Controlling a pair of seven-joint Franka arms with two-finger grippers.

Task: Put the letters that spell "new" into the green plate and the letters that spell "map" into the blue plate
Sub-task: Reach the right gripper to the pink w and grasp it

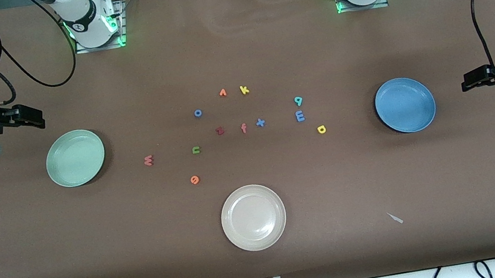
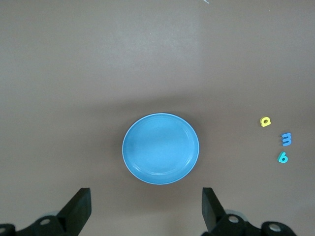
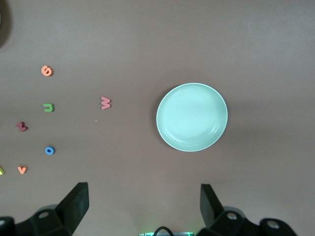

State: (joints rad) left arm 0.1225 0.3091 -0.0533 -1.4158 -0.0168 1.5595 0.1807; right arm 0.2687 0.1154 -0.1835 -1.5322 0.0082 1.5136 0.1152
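Nothing sorted: 12 letters loose. Both claws released, left gripper (image 1: 465, 86) and right gripper (image 1: 40, 118) waiting. Next, probably: right takes w (image 1: 148, 160), 3 o'clock of green plate (image 1: 59, 178).

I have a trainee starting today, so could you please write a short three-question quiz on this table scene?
1. True or false: the round pale mint-green plate already holds a foam letter.
2. Which letter lies nearest that plate? A) red-pink foam w B) green foam n C) orange foam e
3. Fill in: the blue foam m, yellow foam a and teal foam p lie toward the ___ arm's end of the table, near the round medium-blue plate.

Key: 1 false; 2 A; 3 left. The left gripper and right gripper both hover open by their plates.
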